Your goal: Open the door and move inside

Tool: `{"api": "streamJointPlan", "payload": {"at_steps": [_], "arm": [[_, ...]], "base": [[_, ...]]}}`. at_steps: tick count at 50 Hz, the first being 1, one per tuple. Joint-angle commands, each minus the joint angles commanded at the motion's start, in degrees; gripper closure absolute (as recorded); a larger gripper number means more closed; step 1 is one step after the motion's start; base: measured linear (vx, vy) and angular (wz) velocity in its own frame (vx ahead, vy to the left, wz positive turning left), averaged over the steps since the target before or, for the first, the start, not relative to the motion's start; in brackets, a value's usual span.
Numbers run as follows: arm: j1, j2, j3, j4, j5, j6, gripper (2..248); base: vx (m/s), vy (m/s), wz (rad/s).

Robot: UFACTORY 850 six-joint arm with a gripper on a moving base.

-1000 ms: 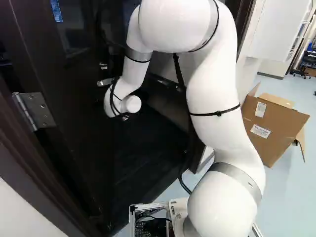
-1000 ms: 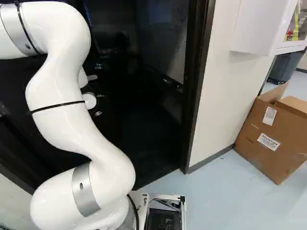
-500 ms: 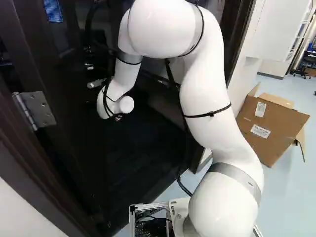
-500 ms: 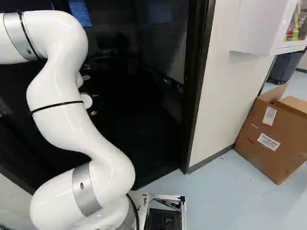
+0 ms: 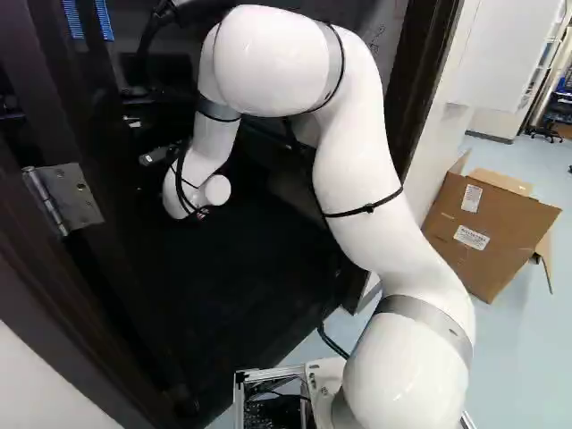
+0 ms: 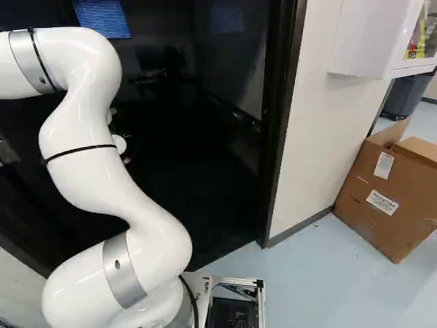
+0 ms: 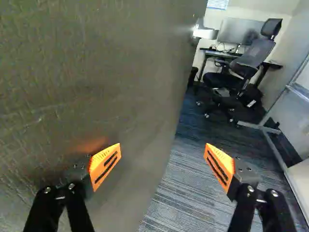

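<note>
Door (image 7: 96, 72) swung further open since the earlier frames, its handle (image 7: 205, 32) shifted toward the left of the left base view. Arm (image 5: 362, 170) has moved the same way, upper part lower; base hasn't moved. Gripper (image 7: 162, 157) released, fingers wide apart, nothing between them. One finger is over the door's face, contact can't be confirmed; the other is past the door edge, over striped carpet (image 7: 186, 193). Door stands ajar at the left of the left base view, hinge (image 5: 67, 198) showing; handle is ahead of the gripper, near the door's far edge. Inside room, ahead: office chair (image 7: 251, 58), desk with monitor (image 7: 239, 30). Dark door frame (image 6: 276, 137) stands right of the doorway in the right base view. Cardboard box (image 6: 382, 198) on floor (image 6: 314, 273) at the right, under a white wall cabinet (image 6: 358, 37).
</note>
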Motion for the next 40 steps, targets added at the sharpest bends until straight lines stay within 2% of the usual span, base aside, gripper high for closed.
{"api": "streamJointPlan", "payload": {"at_steps": [19, 40], "arm": [[1.2, -2.5, -3.4, -2.0, -0.1, 0.0, 3], [3.2, -6.1, -8.5, -6.9, -0.1, 0.0, 3]], "base": [[0.000, 0.000, 0.000], [0.000, 0.000, 0.000]]}}
